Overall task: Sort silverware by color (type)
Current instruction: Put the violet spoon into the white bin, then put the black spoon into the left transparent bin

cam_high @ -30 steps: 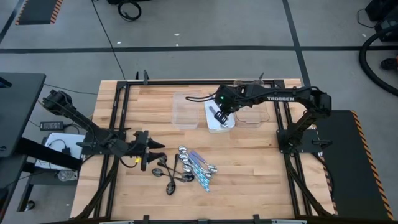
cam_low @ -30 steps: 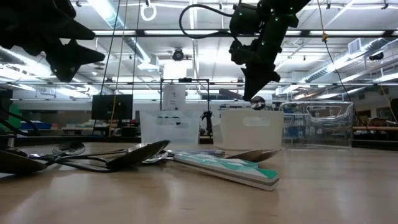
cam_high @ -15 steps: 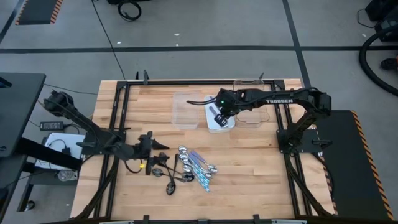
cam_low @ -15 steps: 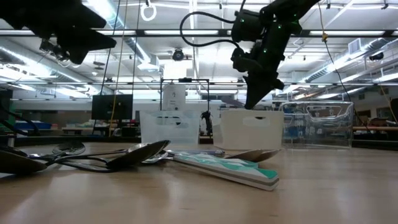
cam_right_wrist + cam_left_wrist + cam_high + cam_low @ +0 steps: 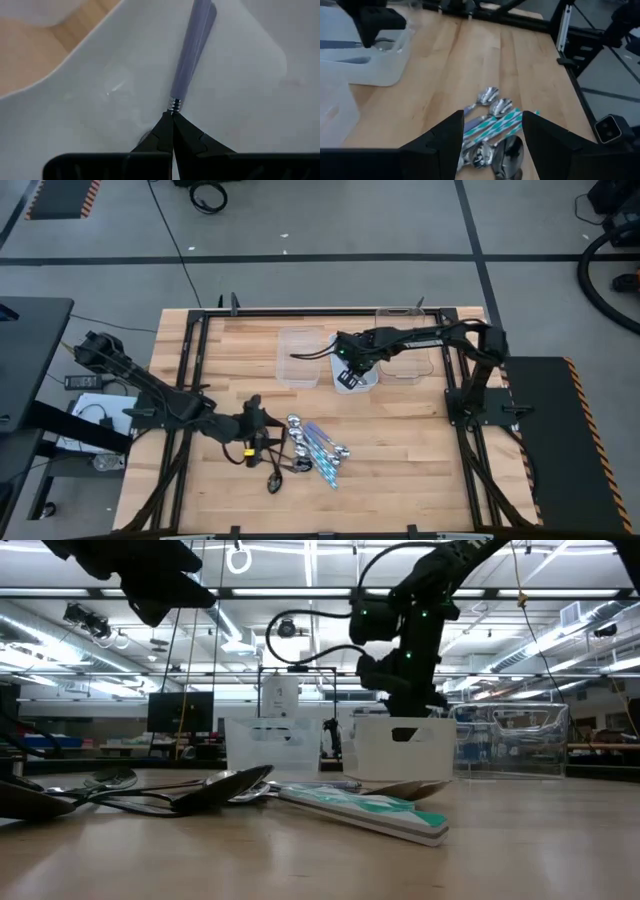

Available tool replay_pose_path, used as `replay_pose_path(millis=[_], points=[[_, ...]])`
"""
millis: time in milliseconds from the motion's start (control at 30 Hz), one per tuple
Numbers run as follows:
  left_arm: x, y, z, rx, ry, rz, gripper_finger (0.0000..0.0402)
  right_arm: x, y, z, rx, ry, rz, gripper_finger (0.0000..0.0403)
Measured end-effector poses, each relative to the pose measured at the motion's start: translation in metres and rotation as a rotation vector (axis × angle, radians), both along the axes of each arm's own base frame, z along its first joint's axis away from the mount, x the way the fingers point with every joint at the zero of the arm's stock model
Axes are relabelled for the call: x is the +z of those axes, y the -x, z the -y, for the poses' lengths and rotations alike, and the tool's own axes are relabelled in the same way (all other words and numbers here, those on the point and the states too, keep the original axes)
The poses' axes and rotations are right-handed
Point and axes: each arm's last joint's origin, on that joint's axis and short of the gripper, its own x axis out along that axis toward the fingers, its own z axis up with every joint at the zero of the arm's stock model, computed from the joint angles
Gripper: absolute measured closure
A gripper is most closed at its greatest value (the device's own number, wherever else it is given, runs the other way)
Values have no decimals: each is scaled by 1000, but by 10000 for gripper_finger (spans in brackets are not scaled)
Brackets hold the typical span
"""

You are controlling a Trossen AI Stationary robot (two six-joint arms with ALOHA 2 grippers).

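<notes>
— Silverware (image 5: 305, 448) lay where, when we looked?

— Mostly in a loose pile near the front of the wooden table (image 5: 400, 440): dark and shiny spoons with patterned-handled ones (image 5: 495, 126) beside them. One purple-handled spoon (image 5: 192, 47) was down in the white tray (image 5: 353, 376) at the back, between two clear trays (image 5: 296, 358).

— And our grippers?

— We saw the right gripper (image 5: 172, 116) lowered into the white tray, fingers pinched together on the neck of the purple-handled spoon. The left gripper (image 5: 492, 137) hung over the pile with its fingers about half open, holding nothing.
</notes>
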Motion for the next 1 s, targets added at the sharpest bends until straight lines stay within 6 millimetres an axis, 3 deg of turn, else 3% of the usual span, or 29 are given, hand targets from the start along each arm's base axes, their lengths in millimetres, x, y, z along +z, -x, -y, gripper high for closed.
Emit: replay_pose_path(millis=[167, 467, 600, 800, 1000], points=[[-9, -6, 1, -31, -14, -72, 194, -4, -2, 2, -4, -7, -18, 381], [-33, -29, 6, -93, -43, -207, 194, 5, -1, 3, 38, 13, 10, 281], [-37, -47, 13, -118, -112, -262, 194, 20, -3, 1, 73, 43, 56, 252], [-36, -77, 14, -146, -92, -366, 194, 45, 0, -11, 167, 107, 134, 248], [-33, -109, 12, -159, -72, -442, 194, 66, 7, -41, 252, 236, 202, 251]])
